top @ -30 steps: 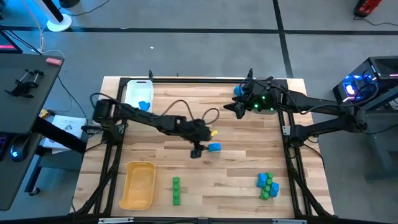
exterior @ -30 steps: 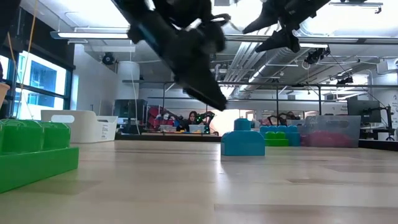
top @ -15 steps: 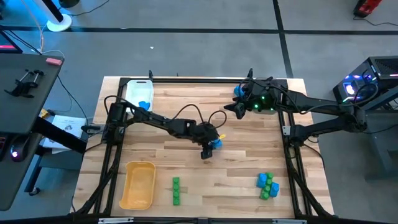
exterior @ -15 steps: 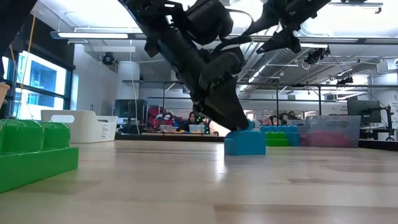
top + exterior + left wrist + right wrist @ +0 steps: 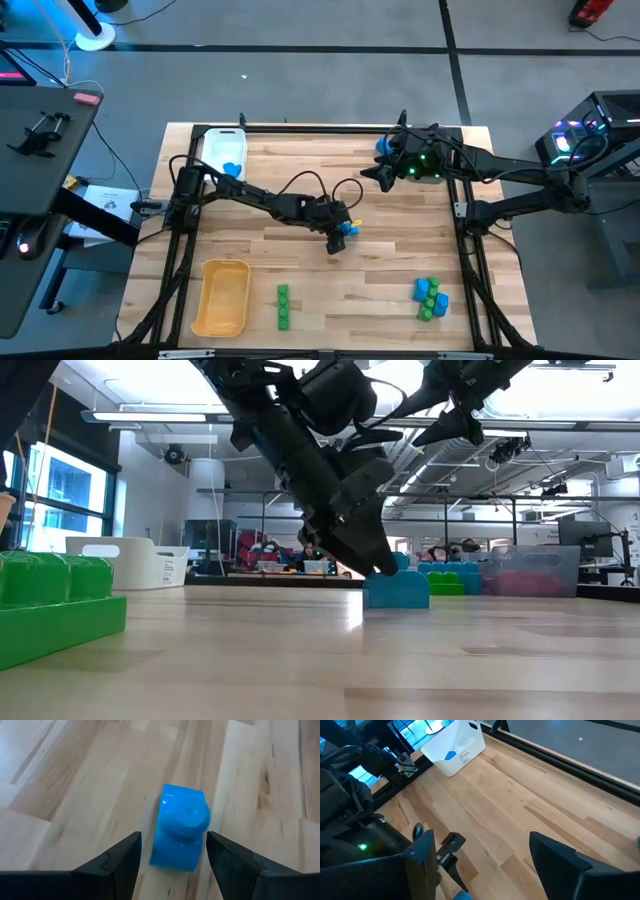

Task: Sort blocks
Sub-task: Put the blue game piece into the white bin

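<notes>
My left tool (image 5: 171, 851) has come down in the last second and now straddles the blue block (image 5: 179, 833) mid-bench (image 5: 400, 270), fingers released either side; I'd clench next. My right tool (image 5: 383, 173) waits spread open near the far edge.

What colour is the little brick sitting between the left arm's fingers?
Blue. The brick shows best in the left wrist view, between the open left gripper.

Both arms are dark, slim and jointed, and the left arm (image 5: 255, 197) trails a black cable that loops above its wrist. The right arm (image 5: 500, 175) shows small green lights near its wrist, possibly status lights. The left gripper (image 5: 172, 852) has wedge-shaped black fingers.
</notes>
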Robot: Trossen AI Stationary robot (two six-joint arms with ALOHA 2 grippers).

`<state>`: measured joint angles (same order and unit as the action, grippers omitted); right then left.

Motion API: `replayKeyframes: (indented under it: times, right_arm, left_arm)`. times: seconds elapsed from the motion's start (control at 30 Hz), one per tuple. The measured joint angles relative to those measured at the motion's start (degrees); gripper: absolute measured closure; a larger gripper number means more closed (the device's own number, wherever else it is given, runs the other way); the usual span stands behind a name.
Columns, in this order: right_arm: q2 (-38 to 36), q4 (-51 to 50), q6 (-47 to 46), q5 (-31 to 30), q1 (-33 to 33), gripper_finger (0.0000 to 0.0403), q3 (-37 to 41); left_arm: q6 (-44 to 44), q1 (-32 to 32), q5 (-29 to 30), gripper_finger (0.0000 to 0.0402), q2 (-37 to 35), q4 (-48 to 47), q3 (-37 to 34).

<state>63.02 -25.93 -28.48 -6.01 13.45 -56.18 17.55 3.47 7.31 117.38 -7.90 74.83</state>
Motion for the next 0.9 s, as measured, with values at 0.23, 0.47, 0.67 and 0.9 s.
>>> replayKeyframes:
  times: [0.23,0.47,0.67,0.9]
  right_arm:
    - [0.0,0.0,0.4,0.0,0.0,0.0178,0.0]
    - [0.0,0.1,0.3,0.0,0.0,0.0178,0.0]
    - [0.0,0.1,0.3,0.0,0.0,0.0178,0.0]
    - [0.0,0.7,0.5,0.0,0.0,0.0178,0.0]
  left_arm:
    - [-5.7,-0.2,-0.9,0.019,0.7,1.6,0.0]
    - [-5.7,-1.4,-2.8,0.019,3.9,1.8,0.0]
    - [-7.2,-1.6,-3.4,0.0213,3.7,1.8,0.0]
    - [-7.3,-5.5,-0.6,0.0298,-3.5,-9.9,0.0]
